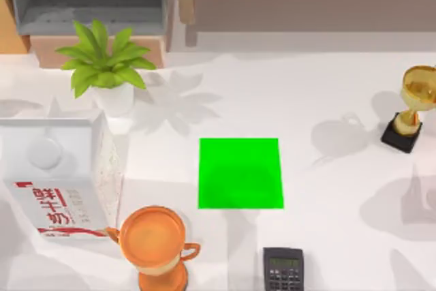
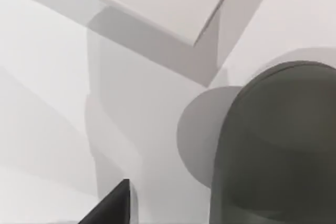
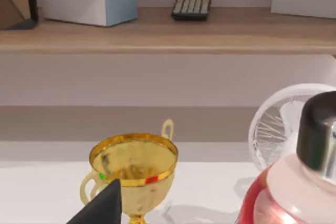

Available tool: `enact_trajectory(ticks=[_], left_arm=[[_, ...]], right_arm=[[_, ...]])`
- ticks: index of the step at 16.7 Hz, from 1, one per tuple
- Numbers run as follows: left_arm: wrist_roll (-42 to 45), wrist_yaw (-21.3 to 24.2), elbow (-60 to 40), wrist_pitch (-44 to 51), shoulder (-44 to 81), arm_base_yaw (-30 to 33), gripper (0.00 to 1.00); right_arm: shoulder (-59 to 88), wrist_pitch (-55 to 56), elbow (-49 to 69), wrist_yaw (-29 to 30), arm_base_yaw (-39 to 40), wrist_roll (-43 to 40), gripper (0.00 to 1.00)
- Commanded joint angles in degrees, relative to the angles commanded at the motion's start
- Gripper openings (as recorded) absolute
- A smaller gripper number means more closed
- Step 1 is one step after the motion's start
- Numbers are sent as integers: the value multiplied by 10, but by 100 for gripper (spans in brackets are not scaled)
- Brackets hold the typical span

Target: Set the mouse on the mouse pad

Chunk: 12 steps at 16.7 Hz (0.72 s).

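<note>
The green mouse pad [image 1: 240, 173] lay flat and bare mid-table between the milk carton [image 1: 58, 178] and the trophy [image 1: 411, 105], each pincer's state could not be told, and the mouse, likely light, hard and smooth, would suit a grip across its sides.

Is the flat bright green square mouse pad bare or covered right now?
Bare. In the top view the flat bright green square mouse pad lies flat with nothing on it.

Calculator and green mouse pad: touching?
Apart. The top view shows a strip of bare white table between the mouse pad and the calculator nearer the front edge.
</note>
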State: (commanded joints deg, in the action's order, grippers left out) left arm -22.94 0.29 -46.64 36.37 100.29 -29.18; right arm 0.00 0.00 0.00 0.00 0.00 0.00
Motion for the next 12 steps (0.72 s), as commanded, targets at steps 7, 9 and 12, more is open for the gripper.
enact_trajectory(ticks=[7,9,12], left_arm=[[0,0,2,-5,3,-1,77],[0,0,2,-5,3,-1,62],[0,0,2,-5,3,-1,40]], right_arm=[[0,0,0,0,0,0,100],[0,0,0,0,0,0,100],[0,0,0,0,0,0,100]])
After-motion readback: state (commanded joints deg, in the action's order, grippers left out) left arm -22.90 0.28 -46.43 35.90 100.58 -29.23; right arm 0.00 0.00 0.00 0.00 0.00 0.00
